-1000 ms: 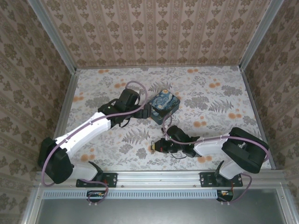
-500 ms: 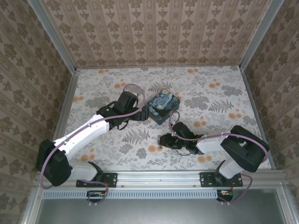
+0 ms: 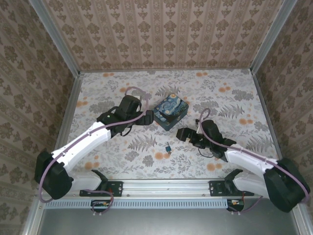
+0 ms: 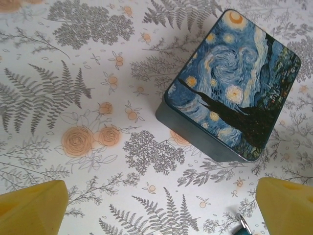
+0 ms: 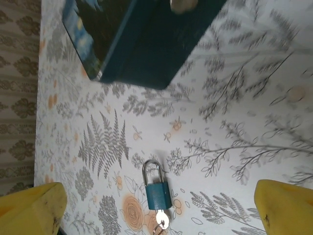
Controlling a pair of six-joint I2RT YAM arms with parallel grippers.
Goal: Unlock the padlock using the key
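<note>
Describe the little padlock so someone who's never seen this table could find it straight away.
Find the blue swirl-painted rectangular tin in the middle of the floral-patterned table. Toward the near edge from it lies the small padlock. It is far smaller than the tin, with a plain teal-blue body, a silver shackle and a key at its base.

readable text: none found
tin lid: painted night-sky swirls and stars, no lettering
padlock: plain blue body, no brand or number legible
table cover: fern and flower print, no words
</note>
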